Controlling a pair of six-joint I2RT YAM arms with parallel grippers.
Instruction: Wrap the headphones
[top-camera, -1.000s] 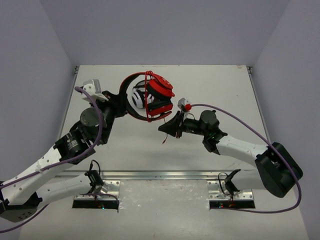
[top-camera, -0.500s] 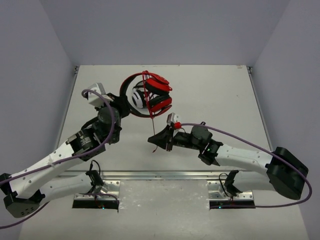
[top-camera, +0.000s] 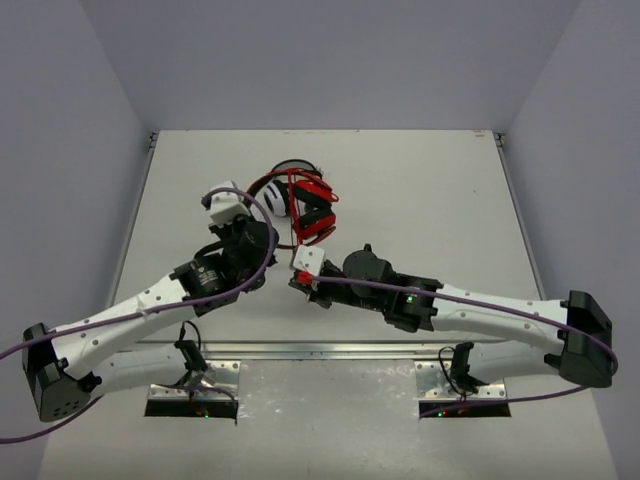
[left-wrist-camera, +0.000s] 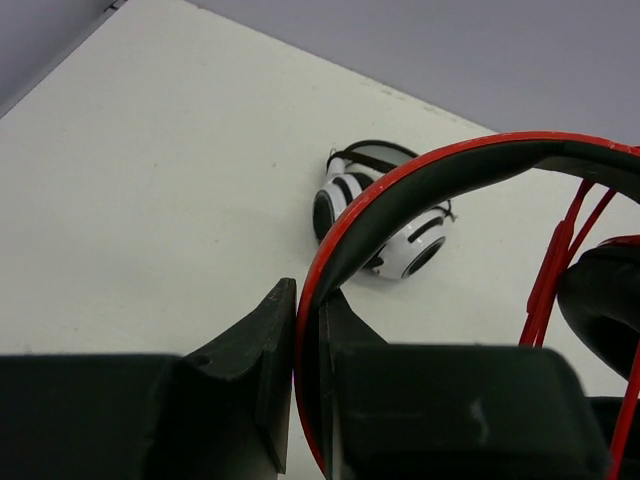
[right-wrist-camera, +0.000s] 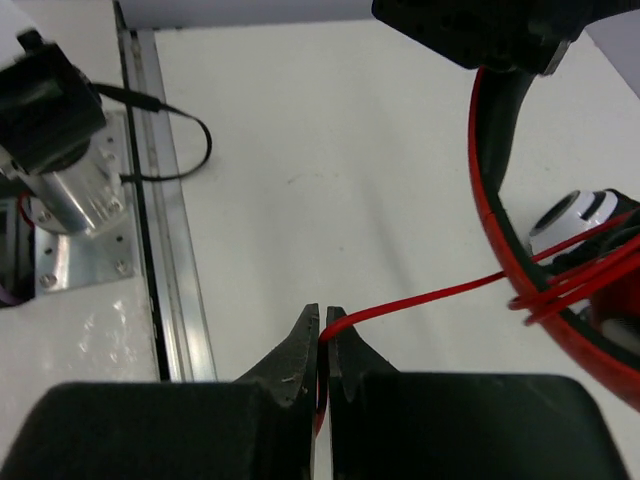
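The red headphones (top-camera: 312, 205) are held up over the middle of the table, with the thin red cable looped several times round the headband. My left gripper (top-camera: 266, 234) is shut on the black-lined red headband (left-wrist-camera: 400, 195), which runs up between its jaws (left-wrist-camera: 308, 300). My right gripper (top-camera: 299, 284) is shut on the red cable (right-wrist-camera: 430, 297), pinched at its fingertips (right-wrist-camera: 322, 318). The cable runs taut from there to the headband (right-wrist-camera: 495, 200).
White-and-black headphones (top-camera: 275, 198) lie on the table just behind the red ones and also show in the left wrist view (left-wrist-camera: 385, 215). A metal rail (top-camera: 330, 350) runs along the near edge. An arm base with a black lead (right-wrist-camera: 60, 150) sits by that rail.
The left gripper has brought the red headphones nearer and slightly right. The right gripper has swung left and nearer with the cable, to a spot below the headphones.
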